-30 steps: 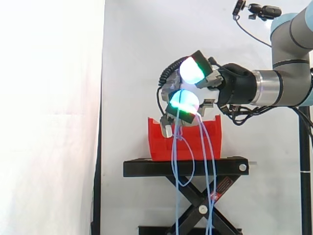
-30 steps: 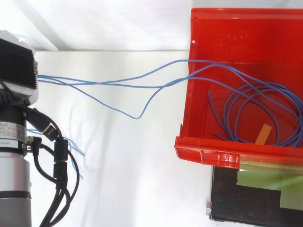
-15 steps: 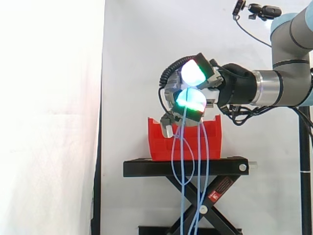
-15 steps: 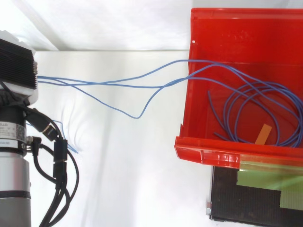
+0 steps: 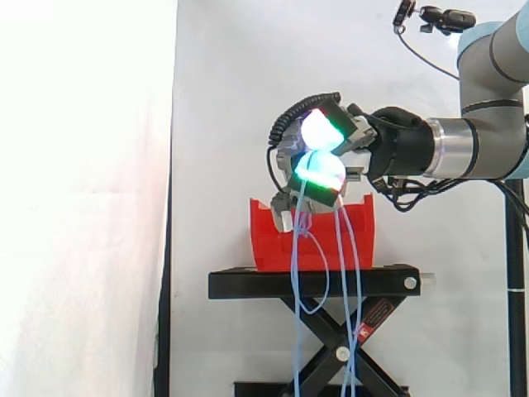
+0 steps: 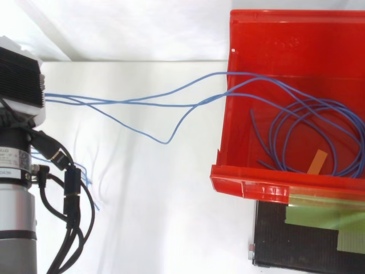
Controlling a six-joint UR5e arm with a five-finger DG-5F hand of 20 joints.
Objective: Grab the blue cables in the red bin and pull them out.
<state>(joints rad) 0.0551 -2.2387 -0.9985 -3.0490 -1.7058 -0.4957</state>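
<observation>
The red bin (image 6: pixel 285 34) is moulded in glossy plastic; the blue cables (image 6: pixel 165 141) are smooth-sheathed; the black stand (image 5: pixel 248 284) is matt-painted metal.

**A robot test lab**

You are looking at a staged lab cell. A white curtain (image 5: pixel 83 198) closes off the left of the background. An industrial robot arm (image 5: pixel 488 141) reaches in from the right, with a small camera (image 5: pixel 446 18) clamped above it. A plastic red bin (image 6: pixel 285 34) sits on a black scissor-lift stand (image 5: pixel 314 283), which serves as the counter.
</observation>
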